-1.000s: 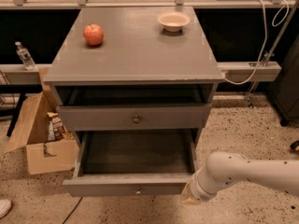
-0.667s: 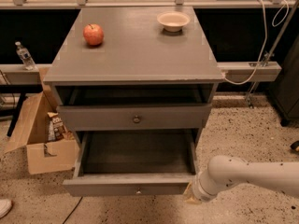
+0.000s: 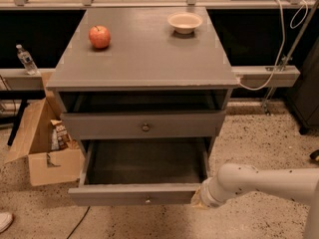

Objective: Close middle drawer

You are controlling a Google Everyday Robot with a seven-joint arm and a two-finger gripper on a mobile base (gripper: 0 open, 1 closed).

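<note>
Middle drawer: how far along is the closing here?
Done: only the approach; the gripper sits at the right end of the middle drawer front. In hand: a push has just started. Left: most of the closing, since the drawer stands pulled far out of the cabinet, dark inside exposed.

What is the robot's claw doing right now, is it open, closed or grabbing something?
Gripper: at the right end of the pulled-out middle drawer front; whether it is open, closed or holding anything cannot be told.
</note>
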